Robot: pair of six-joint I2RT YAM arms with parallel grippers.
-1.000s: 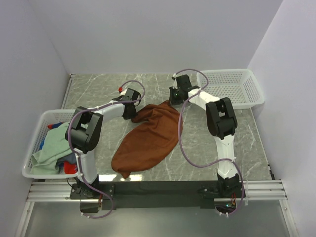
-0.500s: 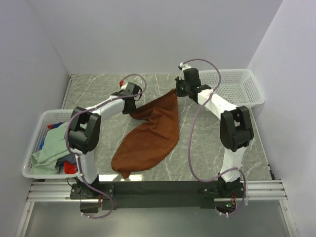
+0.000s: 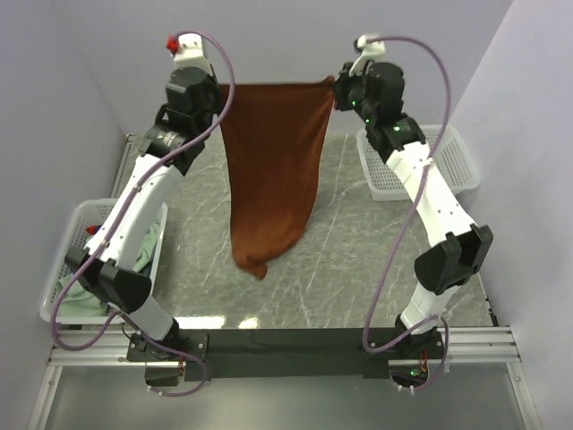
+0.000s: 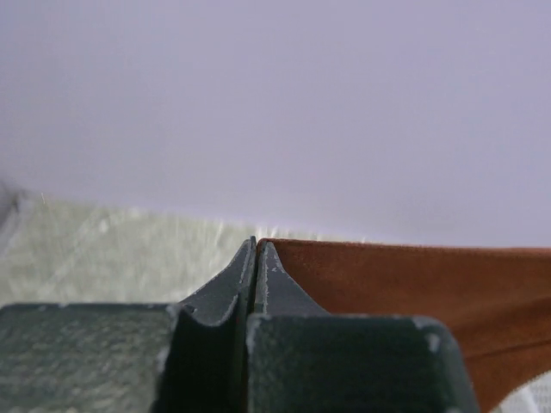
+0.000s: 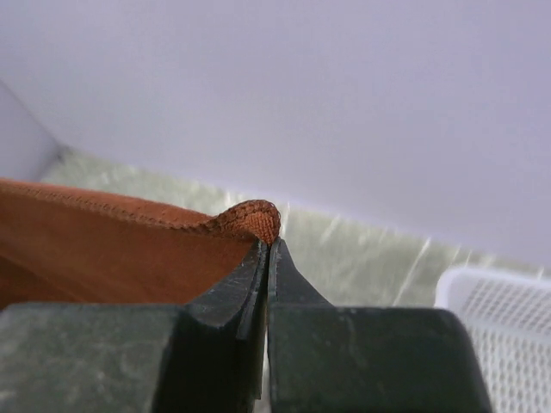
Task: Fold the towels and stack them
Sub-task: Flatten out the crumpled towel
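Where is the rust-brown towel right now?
In the top view the rust-brown towel hangs at centre-back. Its upper corners are pinched by the left end effector and the right end effector, and its lower tip dangles over the table.

My left arm (image 3: 134,202) reaches from its base at 7 o'clock up to 11 o'clock, raised high, elbow bent at 8 o'clock. There my left gripper (image 3: 218,90) points toward 3 o'clock. My right arm (image 3: 430,188) reaches from 5 o'clock to 1 o'clock, elbow bent at 4 o'clock, with my right gripper (image 3: 335,87) pointing toward 9 o'clock. Both sets of jaws are pressed tight, each pinching a top corner of the towel (image 3: 273,161).
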